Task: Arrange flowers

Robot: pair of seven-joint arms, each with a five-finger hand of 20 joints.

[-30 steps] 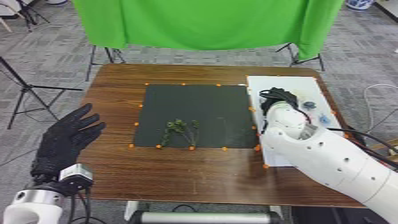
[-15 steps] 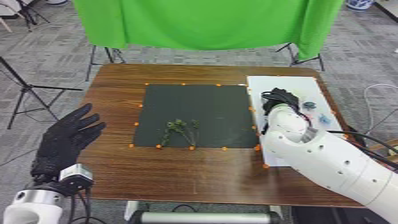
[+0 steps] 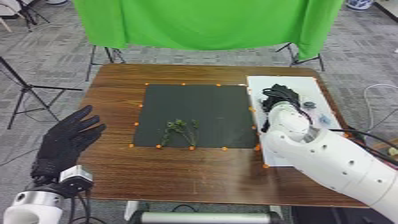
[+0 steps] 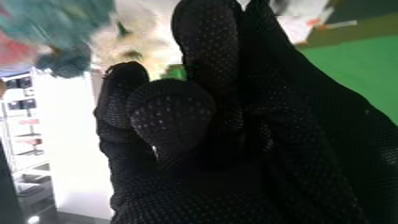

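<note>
Sitting near a soft-petalled, pale-blue blossom, probably for picking, your black-fabric right hand has a grip I cannot tell, while your black-fabric left hand spreads apart.

From here, bright, even room light falls across the desk, leaving a faint sheen on the wood; the white board glows around the dark right robot hand. In the right wrist view, harsh white glare backlights that robot hand, while the flowers blur out of focus.
</note>
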